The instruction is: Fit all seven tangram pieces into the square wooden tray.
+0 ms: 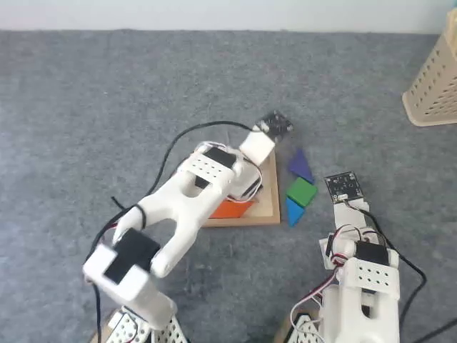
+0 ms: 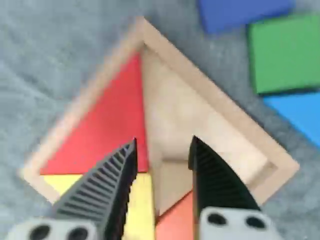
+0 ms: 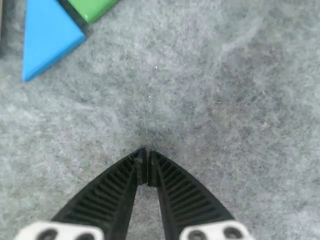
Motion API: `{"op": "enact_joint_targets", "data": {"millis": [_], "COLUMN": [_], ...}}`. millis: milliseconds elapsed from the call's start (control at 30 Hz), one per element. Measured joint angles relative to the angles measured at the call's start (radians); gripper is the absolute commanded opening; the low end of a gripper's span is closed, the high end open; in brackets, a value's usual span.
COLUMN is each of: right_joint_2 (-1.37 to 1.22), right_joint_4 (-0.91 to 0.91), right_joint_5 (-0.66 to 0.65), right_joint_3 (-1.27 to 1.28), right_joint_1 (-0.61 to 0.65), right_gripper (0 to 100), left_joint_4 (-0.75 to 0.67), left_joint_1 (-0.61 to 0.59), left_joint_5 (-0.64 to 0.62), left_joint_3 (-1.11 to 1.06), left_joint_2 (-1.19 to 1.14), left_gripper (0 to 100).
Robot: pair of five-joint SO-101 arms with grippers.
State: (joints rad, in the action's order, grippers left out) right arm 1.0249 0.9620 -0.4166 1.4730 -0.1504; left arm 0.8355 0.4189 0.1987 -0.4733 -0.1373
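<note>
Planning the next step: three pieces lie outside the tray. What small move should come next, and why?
Probably lift the open, empty left gripper off the square wooden tray toward the green square block: it lies just beyond the rim, and bare tray floor shows inside.

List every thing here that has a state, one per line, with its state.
wooden tray: partly filled
red piece: in tray
yellow piece: in tray
orange piece: in tray
purple triangle: outside tray
green square: outside tray
blue triangle: outside tray
left gripper: open, over tray
right gripper: shut, empty
</note>
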Motion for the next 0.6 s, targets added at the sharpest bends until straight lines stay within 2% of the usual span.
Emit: {"op": "enact_joint_targets", "data": {"millis": [300, 600], "right_joint_2": [0.0, 0.0], "right_joint_4": [0.0, 0.0], "right_joint_5": [0.0, 0.0], "right_joint_3": [0.0, 0.0], "right_joint_1": [0.0, 0.0], "right_gripper": [0.7, 0.7], "left_joint_4": [-0.002, -0.028], "left_joint_1": [0.002, 0.002], "left_joint_5": [-0.015, -0.018], "left_joint_3": [-0.055, -0.06], "left_joint_2": [0.109, -0.005], "left_gripper": [17, 15]}}
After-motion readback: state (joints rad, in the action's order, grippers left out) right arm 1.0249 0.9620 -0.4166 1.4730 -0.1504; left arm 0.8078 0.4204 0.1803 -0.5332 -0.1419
